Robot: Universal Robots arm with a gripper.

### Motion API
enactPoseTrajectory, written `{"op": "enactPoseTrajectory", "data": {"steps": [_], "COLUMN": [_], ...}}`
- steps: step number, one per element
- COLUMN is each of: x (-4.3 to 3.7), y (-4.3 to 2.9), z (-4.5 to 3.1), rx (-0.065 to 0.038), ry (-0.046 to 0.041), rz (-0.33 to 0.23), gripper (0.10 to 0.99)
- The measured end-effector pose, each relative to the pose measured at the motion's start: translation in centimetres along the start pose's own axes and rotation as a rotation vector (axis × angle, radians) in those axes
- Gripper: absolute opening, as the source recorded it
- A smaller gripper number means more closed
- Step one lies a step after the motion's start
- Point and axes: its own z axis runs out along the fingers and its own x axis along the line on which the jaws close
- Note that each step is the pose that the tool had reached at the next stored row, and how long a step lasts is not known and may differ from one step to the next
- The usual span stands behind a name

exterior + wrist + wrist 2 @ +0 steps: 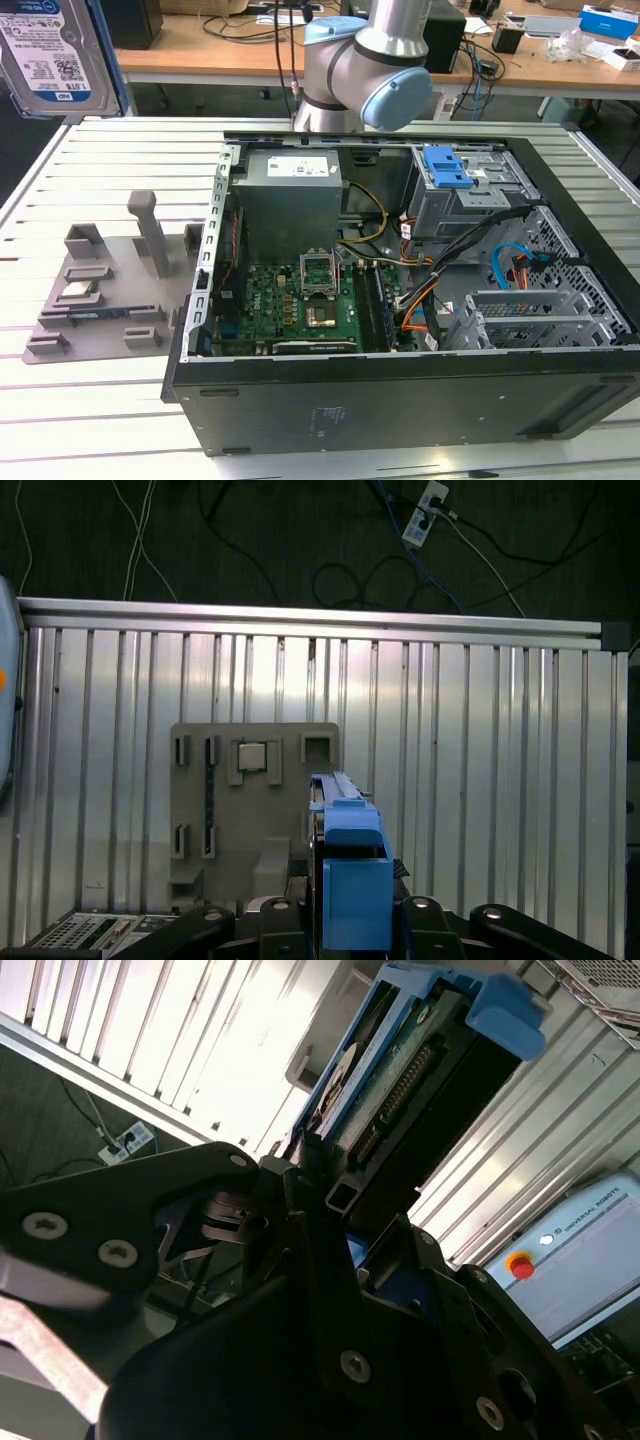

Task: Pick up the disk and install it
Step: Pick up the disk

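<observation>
The gripper [350, 1205] has its fingers [420, 1260] clamped on the near end of the disk [400, 1070], one on each flat face as far as the second wrist view shows. The disk hangs edge-on, well above the desk [500, 780]. In the first wrist view its blue bracket [352, 880] sits over the edge of the grey holder [200, 810], which has the processor chip [250, 756] in it. In the exterior view the disk [55, 55] is high over the desk's far corner on that view's left, well apart from the open computer case [400, 400] and its drive cage [450, 200].

Carrying it well probably means a firm, square grip. The bracket should be level with the cage's rails, and the loose cables [420, 300] inside the case are best avoided.
</observation>
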Motion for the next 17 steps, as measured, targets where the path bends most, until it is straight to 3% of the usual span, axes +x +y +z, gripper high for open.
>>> {"op": "enactPoseTrajectory", "data": {"steps": [6, 10, 11, 17], "x": [0.05, 0.07, 0.09, 0.12], "y": [-1.43, -2.02, -2.56, -3.48], "z": [-0.07, -0.09, -0.12, -0.16], "rx": [0.0, 0.0, 0.0, 0.0], "ry": [0.0, 0.0, 0.0, 0.0], "rz": [0.0, 0.0, 0.0, 0.0], "gripper": [0.369, 0.369, 0.369, 0.369]}}
